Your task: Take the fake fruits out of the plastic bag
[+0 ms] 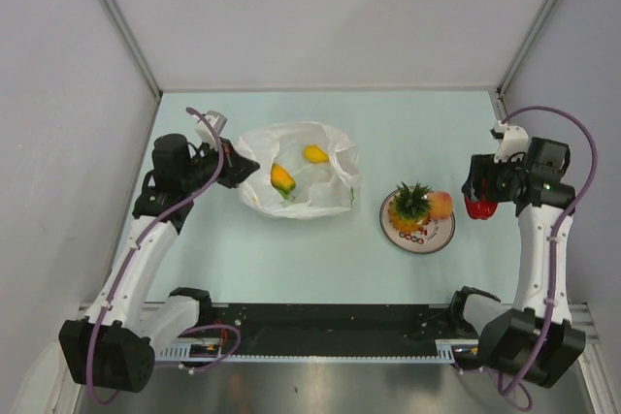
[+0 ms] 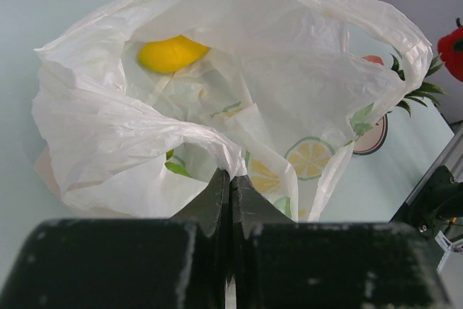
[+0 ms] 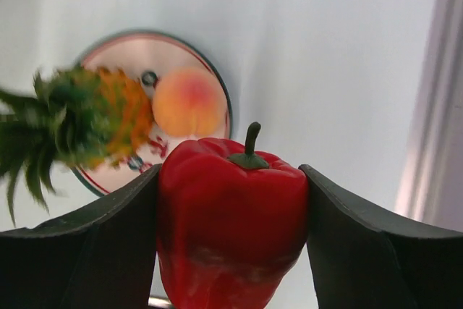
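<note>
Fingers (image 3: 94,251) of the right gripper (image 3: 230,173) clamp a red pepper-shaped fruit (image 3: 231,215) from both sides, in the air just right of the plate (image 1: 448,234) that carries the pineapple (image 1: 410,207) and peach (image 1: 441,204). The left gripper (image 2: 230,180) is pinched shut on the plastic bag (image 1: 325,157) rim, propping its mouth open. The step looks like delivery: next, lower the fruit onto bare plate, clear of the pineapple's crown. A lemon (image 1: 313,153) and mango (image 1: 282,179) lie inside the bag.
</note>
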`<control>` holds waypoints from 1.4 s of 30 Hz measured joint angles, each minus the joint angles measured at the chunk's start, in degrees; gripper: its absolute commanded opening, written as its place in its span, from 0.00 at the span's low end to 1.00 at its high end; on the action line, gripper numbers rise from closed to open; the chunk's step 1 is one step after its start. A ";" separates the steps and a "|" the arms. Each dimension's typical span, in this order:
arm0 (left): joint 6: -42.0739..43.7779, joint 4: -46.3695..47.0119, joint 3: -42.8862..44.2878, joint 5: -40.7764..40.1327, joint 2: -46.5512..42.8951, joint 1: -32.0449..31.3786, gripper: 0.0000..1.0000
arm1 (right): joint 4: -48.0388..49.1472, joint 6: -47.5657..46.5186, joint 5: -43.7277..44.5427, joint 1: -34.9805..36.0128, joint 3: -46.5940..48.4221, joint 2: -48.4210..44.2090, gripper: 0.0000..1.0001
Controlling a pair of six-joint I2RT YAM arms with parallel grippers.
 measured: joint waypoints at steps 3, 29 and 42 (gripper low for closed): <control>0.02 -0.02 0.00 -0.04 0.50 0.00 0.01 | 3.69 8.63 -2.71 -0.15 1.09 6.78 0.00; 3.52 -2.91 4.79 -2.43 9.27 0.00 0.01 | 12.17 45.35 13.40 9.75 -16.26 9.03 0.00; 4.17 -3.30 6.60 -2.51 11.63 0.00 0.01 | 19.04 48.17 12.85 9.81 -18.34 16.13 0.36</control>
